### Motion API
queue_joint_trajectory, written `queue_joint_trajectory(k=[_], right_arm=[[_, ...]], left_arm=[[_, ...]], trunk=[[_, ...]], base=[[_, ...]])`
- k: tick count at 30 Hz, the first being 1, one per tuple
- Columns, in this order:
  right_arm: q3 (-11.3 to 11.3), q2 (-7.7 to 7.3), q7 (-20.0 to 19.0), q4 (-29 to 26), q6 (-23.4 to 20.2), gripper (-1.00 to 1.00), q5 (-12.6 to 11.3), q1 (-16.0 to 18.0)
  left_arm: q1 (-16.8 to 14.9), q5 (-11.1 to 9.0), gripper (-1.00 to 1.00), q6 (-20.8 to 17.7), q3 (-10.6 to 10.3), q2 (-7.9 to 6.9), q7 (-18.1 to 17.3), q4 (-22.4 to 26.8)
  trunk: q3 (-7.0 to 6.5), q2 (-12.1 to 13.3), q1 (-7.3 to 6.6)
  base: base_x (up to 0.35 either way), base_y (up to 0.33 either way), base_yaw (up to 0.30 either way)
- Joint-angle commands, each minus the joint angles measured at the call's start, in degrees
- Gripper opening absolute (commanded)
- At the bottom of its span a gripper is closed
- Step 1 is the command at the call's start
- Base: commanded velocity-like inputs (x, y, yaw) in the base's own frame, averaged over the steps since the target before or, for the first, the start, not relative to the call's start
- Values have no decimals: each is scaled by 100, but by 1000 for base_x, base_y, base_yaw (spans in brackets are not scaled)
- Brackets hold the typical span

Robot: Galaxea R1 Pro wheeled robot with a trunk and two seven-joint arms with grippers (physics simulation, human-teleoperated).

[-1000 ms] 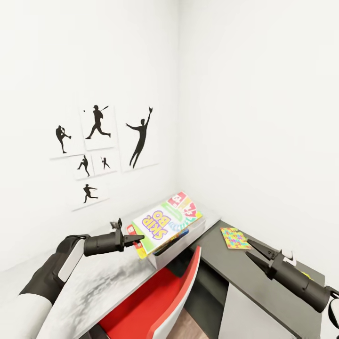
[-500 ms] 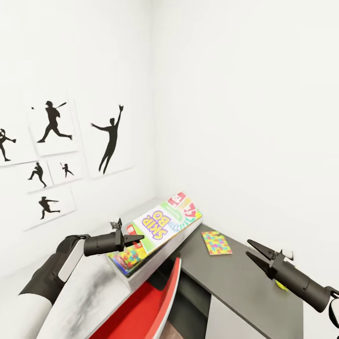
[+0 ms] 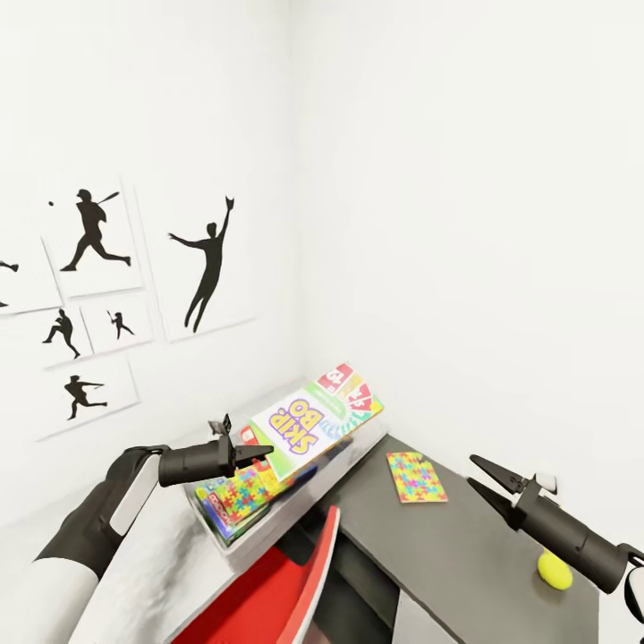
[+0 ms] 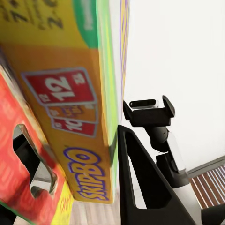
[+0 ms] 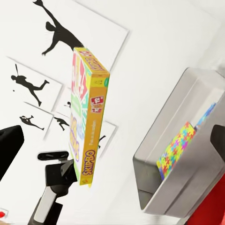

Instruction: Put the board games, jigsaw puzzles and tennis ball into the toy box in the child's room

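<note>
Skip-Bo box (image 3: 315,420), red, yellow and green, is held tilted in the air by the left gripper (image 3: 253,450), whose fingers are clamped on its lower corner. It hangs above the toy box (image 3: 295,510), a light grey tray on the pale table (image 3: 161,572). A jigsaw puzzle (image 3: 240,495) and other flat boxes already lie in the tray. A second jigsaw puzzle (image 3: 417,477) lies flat on the dark grey cabinet (image 3: 465,555) to the right. A yellow-green tennis ball (image 3: 555,570) sits on the same cabinet, just beside the right arm. The right gripper (image 3: 483,476) hovers over the cabinet, fingers wide open, empty. A red chair (image 3: 277,599) stands below the table edge. Baseball silhouette pictures (image 3: 98,295) hang on the white wall.
</note>
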State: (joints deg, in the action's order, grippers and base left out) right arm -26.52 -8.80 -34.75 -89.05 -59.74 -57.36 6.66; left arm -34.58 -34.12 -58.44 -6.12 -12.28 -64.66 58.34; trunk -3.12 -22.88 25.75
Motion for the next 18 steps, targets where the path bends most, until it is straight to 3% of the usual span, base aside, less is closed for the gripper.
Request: queue_joint_trajectory(k=[1, 18], right_arm=[[-7, 0, -42, 2, -26, 100, 36, 2], [-2, 1, -41, 2, -26, 100, 40, 2]], left_arm=[[-5, -20, -100, -24, -12, -3, -11, -4], [-5, -32, -100, -20, 58, -2, -7, -6]], trunk=[[4, -4, 4], [37, -4, 4]], base=[[138, -111, 271], [129, -42, 251]])
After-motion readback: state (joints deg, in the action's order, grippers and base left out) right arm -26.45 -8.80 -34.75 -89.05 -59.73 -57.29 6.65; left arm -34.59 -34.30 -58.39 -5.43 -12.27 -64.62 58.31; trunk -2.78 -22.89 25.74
